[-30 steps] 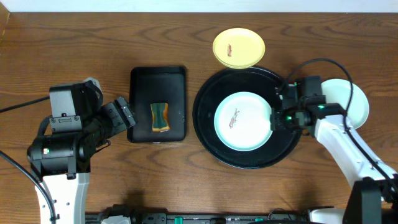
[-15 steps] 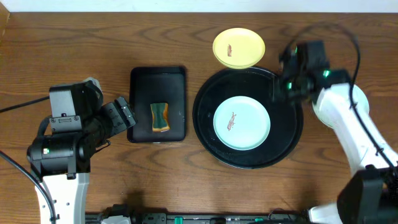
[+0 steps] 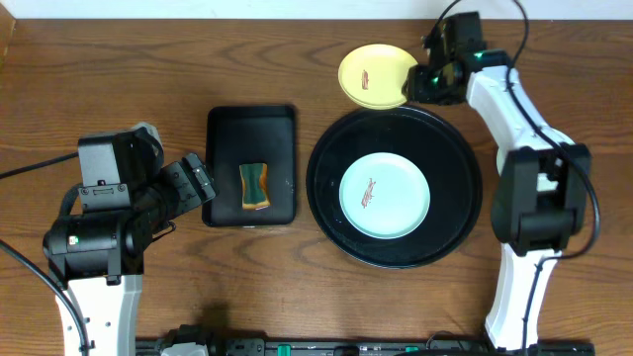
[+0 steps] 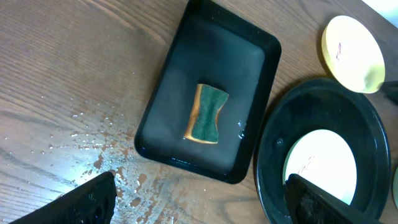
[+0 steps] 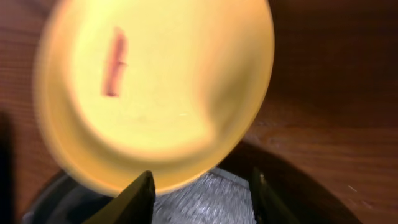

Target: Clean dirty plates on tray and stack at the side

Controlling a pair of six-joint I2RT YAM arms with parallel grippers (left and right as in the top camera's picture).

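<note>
The right gripper (image 3: pixel 427 79) hovers at the far edge of the desk (image 3: pixel 148 59), to the right of the middle, just beside the right rim of the pale yellow plate (image 3: pixel 380 76). In the right wrist view its jaws stand partly open with the rim of the plate between them. The jaws are closing, so this looks like an approach to pinch the plate by its rim.

The plate lies flat and carries a reddish-brown smear (image 5: pixel 115 62), so it is not yet clean. Its near rim meets the far rim of the round black tray (image 3: pixel 326 148); whether it rests on that rim or only touches it cannot be told. One mint-blue plate (image 3: pixel 385 195) lies in the middle of the tray, also with a small smear.

The left gripper (image 4: pixel 200 180) is towards the left edge of the desk, jaws wide and holding nothing. It points at the rectangular black tray (image 3: pixel 227 138), where the green-and-orange sponge (image 3: pixel 254 186) lies. Probably it stands there to take the sponge when a plate is ready for wiping. Water drops (image 4: pixel 93 134) lie on the desk beside that tray, so a wet plate may slip in a thin rim grip.
</note>
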